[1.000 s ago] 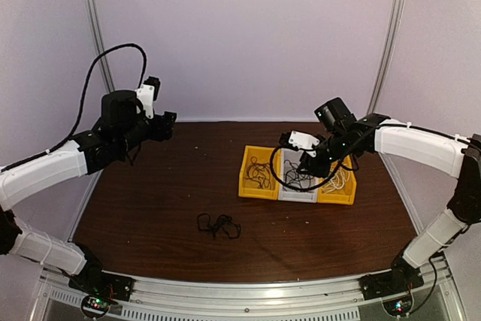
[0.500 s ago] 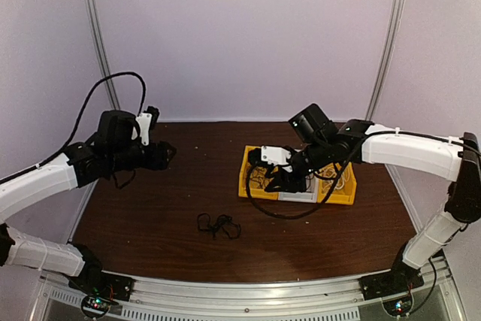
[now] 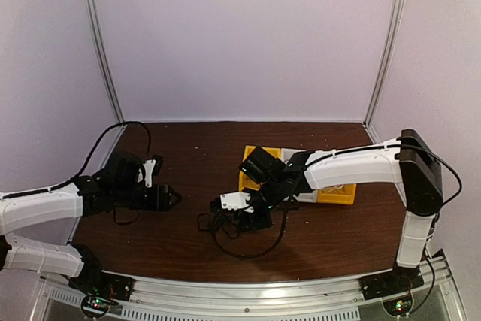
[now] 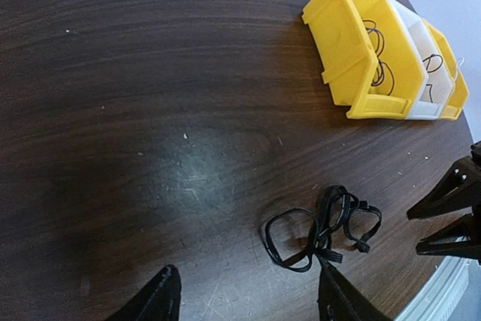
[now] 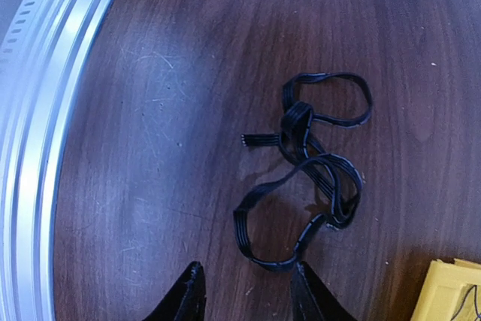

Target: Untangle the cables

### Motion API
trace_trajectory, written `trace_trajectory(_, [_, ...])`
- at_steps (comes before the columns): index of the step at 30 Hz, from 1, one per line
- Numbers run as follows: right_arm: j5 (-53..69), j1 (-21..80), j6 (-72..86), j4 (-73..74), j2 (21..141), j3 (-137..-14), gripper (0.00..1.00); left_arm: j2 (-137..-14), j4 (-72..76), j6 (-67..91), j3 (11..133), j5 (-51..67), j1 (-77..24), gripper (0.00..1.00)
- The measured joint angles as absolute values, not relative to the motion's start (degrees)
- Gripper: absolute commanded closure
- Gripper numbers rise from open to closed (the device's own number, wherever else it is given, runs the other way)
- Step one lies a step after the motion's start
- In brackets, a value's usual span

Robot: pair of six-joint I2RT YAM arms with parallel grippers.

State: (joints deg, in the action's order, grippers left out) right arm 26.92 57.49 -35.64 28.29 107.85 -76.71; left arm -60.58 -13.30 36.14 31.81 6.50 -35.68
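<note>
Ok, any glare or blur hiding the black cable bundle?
Left wrist: pale glare patch on the table, clear of the cable bundle, which is sharp. Right wrist: bundle crisp, no glare. Top external: soft, bundle partly behind the right end effector.

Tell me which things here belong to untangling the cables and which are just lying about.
Job:
- cable tangle, loose on the table
- right gripper and left gripper, both open, neither gripping it
- probably the bins, which hold thin cables

Lying about:
- only the rail at the table's edge
</note>
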Motion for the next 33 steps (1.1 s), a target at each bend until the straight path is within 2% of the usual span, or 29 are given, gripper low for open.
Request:
trace_trajectory(11, [27.1,59.4,-32.8,26.7,114.2,-79.8,0.58,-68.7,-6.1,38.4,28.9,9.5,-38.3,0.38])
trace_trajectory(21, [27.1,59.4,-30.7,25.2,116.4,-81.2,0.58,-75.9,-1.7,38.9,28.9,9.6,-40.1,0.50])
trace_trajectory(25, [27.1,59.4,-29.4,24.6,117.9,-81.8,0.58,-78.8,0.4,38.9,28.9,9.6,-40.4,0.50])
trace_trajectory(29, [27.1,59.4,-28.1,24.2,119.4,-82.3,0.62,-82.0,2.1,38.9,29.2,9.6,-41.1,0.51])
trace_trajectory(33, [27.1,59.4,-27.3,24.0,119.8,-82.3,0.74,-84.9,4.7,38.9,30.6,9.6,-41.8,0.57])
